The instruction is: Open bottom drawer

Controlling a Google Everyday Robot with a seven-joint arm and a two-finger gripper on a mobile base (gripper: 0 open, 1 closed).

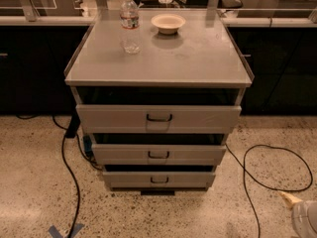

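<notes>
Gripper (290,199) sits low at the right edge of the view, just above the speckled floor (29,192); only a pale tip and a rounded grey housing behind it show, and whether it is open or closed cannot be told. It holds nothing visible and touches nothing. The bottom drawer (129,179) lies well to the left of the gripper and slightly above it in the view, the lowest of three grey fronts in the metal cabinet (158,63). Its small dark handle (159,180) sits at panel centre, facing out and unobstructed. No tray interior shows, so the drawer reads as not yet pulled out. The middle drawer (124,154) and top drawer (114,118) stack above it, each with a dark gap over its front. A black cable (270,147) loops across the floor between the gripper and the cabinet; judged a snag risk if the arm sweeps low. A second cable (65,155) runs down the far side of the cabinet. On the cabinet top, farthest from the gripper, stand a water bottle (130,24) and a shallow bowl (168,22), both upright and apart. Judgement: approach stage, with the gripper low probably because the target handle sits near floor level. The next move calls for travelling left and squaring up to that handle.
</notes>
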